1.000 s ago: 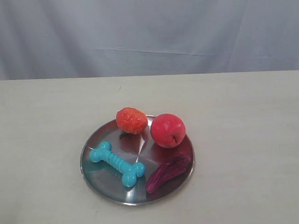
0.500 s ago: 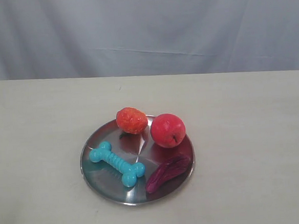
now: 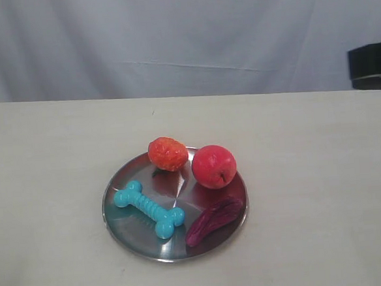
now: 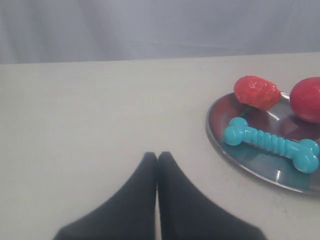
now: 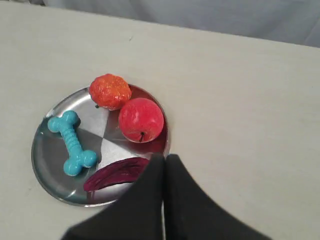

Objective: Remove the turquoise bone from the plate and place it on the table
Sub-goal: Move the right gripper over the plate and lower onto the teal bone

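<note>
turquoise bone (image 3: 149,209): lies flat on the plate's (image 3: 144,242) left half, apart from the red apple (image 3: 214,166) | plate: on the table (image 3: 48,159) | left gripper (image 4: 157,156): fingers pressed together, empty, over the table beside the plate | right gripper (image 5: 164,158): fingers together, empty, high above the table | dark shape (image 3: 372,66): possibly an arm
</note>
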`<state>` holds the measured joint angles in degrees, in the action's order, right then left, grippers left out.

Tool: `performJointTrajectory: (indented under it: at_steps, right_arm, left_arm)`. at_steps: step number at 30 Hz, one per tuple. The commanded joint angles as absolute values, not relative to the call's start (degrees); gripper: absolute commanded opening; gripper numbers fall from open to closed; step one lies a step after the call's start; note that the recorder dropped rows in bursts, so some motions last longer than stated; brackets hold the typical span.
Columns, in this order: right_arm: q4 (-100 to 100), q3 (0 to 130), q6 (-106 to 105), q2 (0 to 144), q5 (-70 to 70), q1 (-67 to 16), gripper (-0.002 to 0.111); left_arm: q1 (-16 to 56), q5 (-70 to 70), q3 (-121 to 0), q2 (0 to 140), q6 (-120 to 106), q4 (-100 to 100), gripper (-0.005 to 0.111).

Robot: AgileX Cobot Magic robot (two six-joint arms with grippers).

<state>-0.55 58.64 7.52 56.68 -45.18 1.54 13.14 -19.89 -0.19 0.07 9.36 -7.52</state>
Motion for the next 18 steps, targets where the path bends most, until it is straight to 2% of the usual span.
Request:
performJointTrajectory:
  at_steps: [1, 10, 18]
  right_arm:
    - [0.6, 66.7, 5.9, 68.7, -47.4, -3.0, -0.001]
    - [8.0, 79.3, 5.9, 93.4, -48.5, -16.0, -0.001]
    - [9.2, 85.9, 4.8, 108.5, -44.3, -21.6, -0.001]
  left_arm:
    - [13.3, -19.8, 0.0, 0.0, 9.4, -7.5, 0.000]
    - [13.3, -19.8, 0.0, 0.0, 9.4, -7.5, 0.000]
    - [13.3, -19.8, 0.0, 0.0, 9.4, -7.5, 0.000]
